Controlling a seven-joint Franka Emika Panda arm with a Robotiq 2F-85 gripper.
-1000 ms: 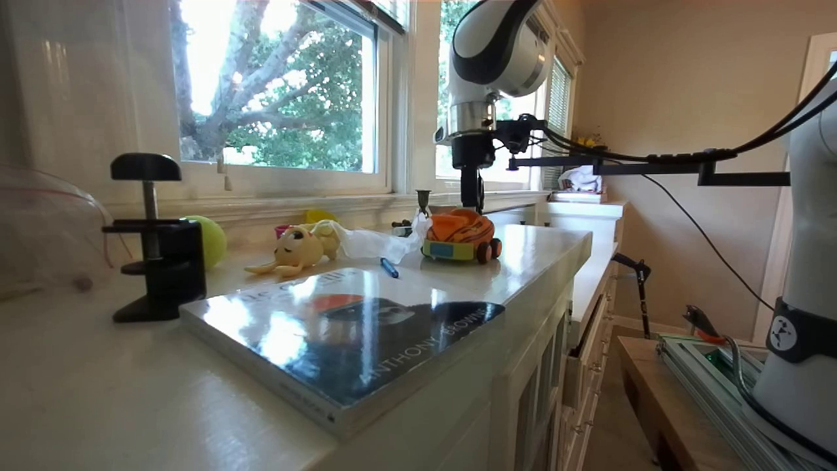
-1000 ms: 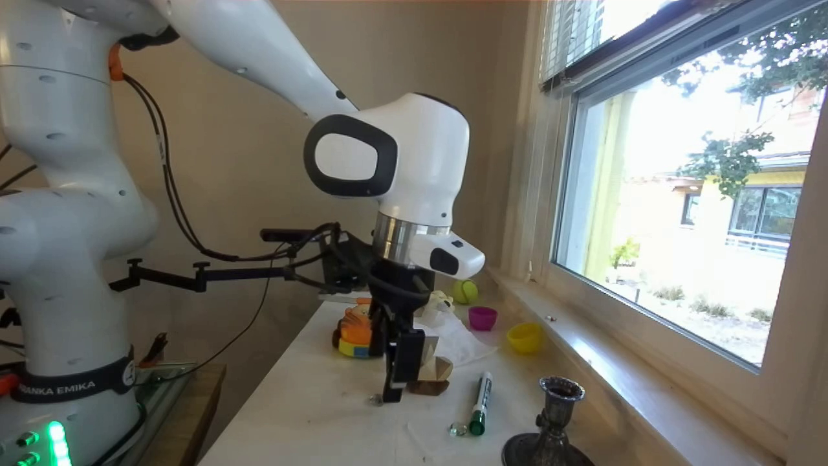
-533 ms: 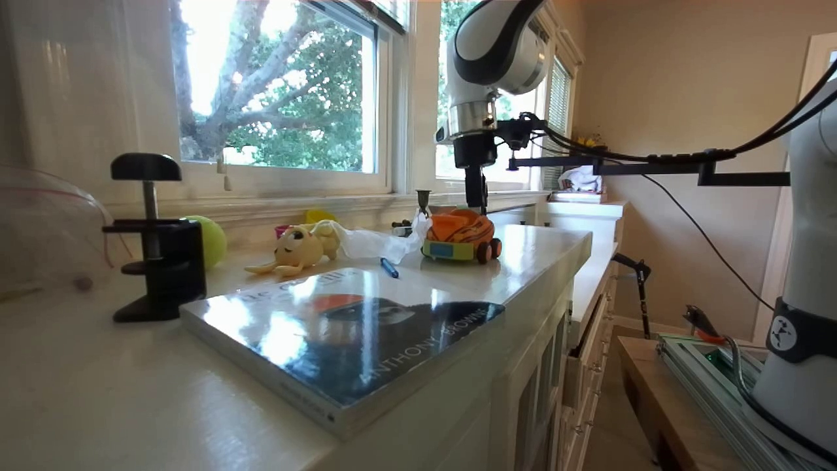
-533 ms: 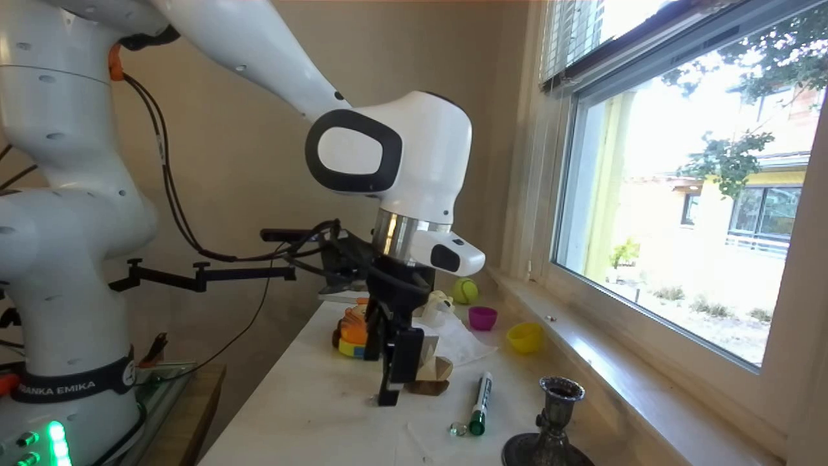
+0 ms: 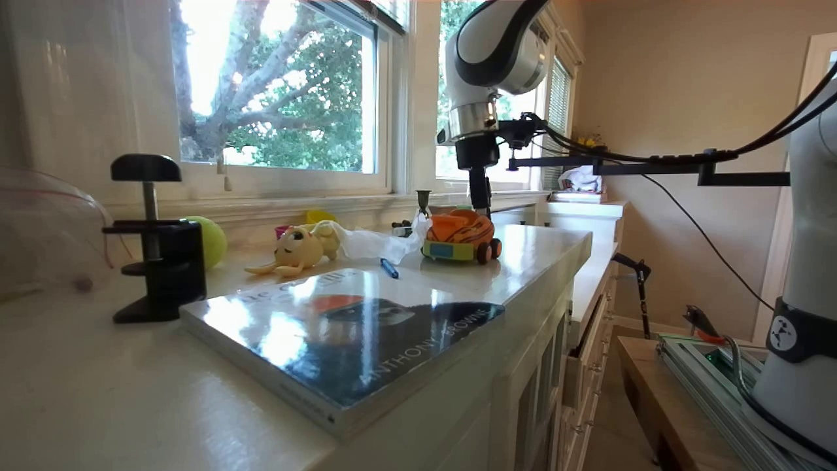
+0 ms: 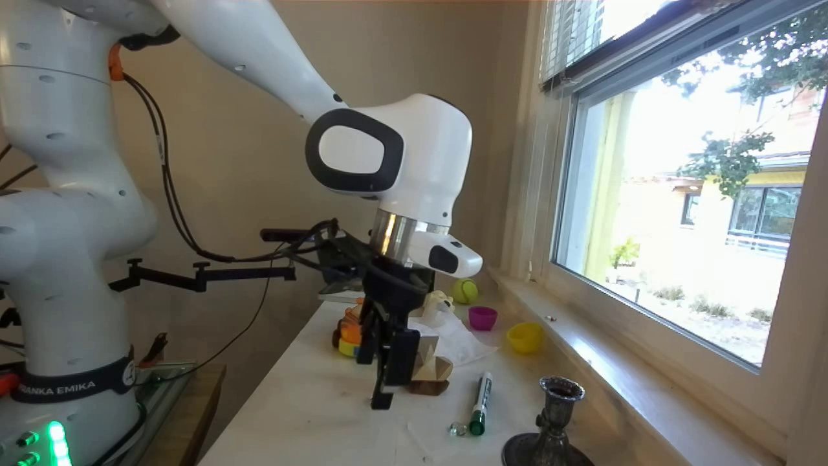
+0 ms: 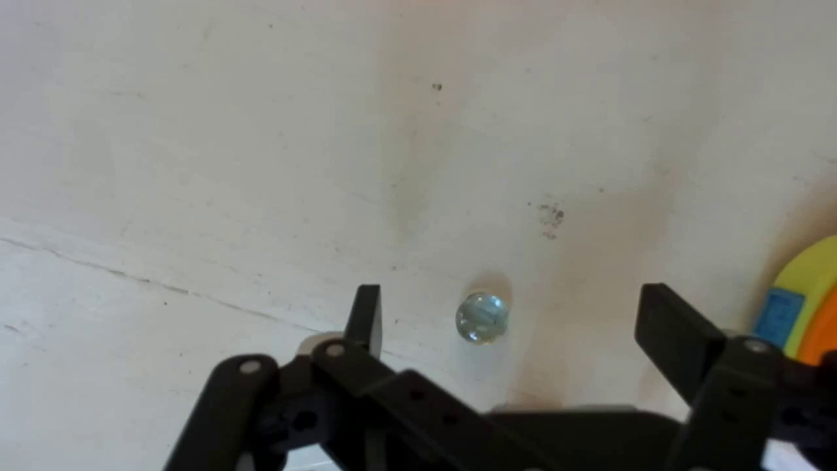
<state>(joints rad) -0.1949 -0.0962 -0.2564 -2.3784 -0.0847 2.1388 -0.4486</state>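
My gripper (image 7: 513,318) is open and empty, pointing down above the white countertop (image 7: 196,163). In the wrist view a clear glass marble (image 7: 482,318) lies on the counter between the two black fingers, nearer the left one and touching neither. In an exterior view the gripper (image 6: 374,383) hides that marble. An orange and yellow toy car (image 7: 814,301) is at the right edge of the wrist view, beyond the right finger. The car also shows in both exterior views (image 5: 460,234) (image 6: 350,333), and the gripper (image 5: 481,208) is behind it in one of them.
A small brown-white box (image 6: 432,372), green marker (image 6: 480,404), another clear marble (image 6: 458,428) and dark candle holder (image 6: 553,414) stand near the gripper. Farther off are a plastic bag (image 5: 379,245), yellow toy animal (image 5: 299,248), book (image 5: 353,333), black clamp (image 5: 167,261) and window sill (image 6: 621,369).
The gripper has shifted slightly, leftward in one exterior view and rightward in the other, staying open. The marble seen earlier beside the fingertip is now hidden behind it in one exterior view. The other objects have not moved.
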